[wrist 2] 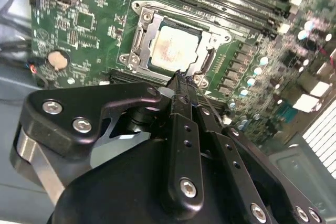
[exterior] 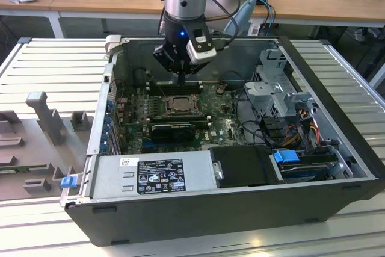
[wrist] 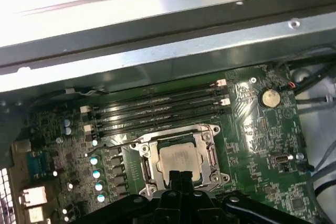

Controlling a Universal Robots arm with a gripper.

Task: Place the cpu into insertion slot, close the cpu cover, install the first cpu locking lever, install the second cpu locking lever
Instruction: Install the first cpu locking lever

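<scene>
End effector [wrist 2: 180, 78], closed on nothing, hangs mid-frame just beside the pale silvery square cpu [wrist 2: 173, 50], probably light, stiff, fragile: grip its edges.

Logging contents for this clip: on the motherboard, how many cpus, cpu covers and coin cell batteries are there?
cpu: 1
cpu cover: 1
coin cell battery: 1
Total: 3

Pale cpu [wrist 2: 173, 46] flat in insertion slot [wrist 2: 137, 56]
</scene>
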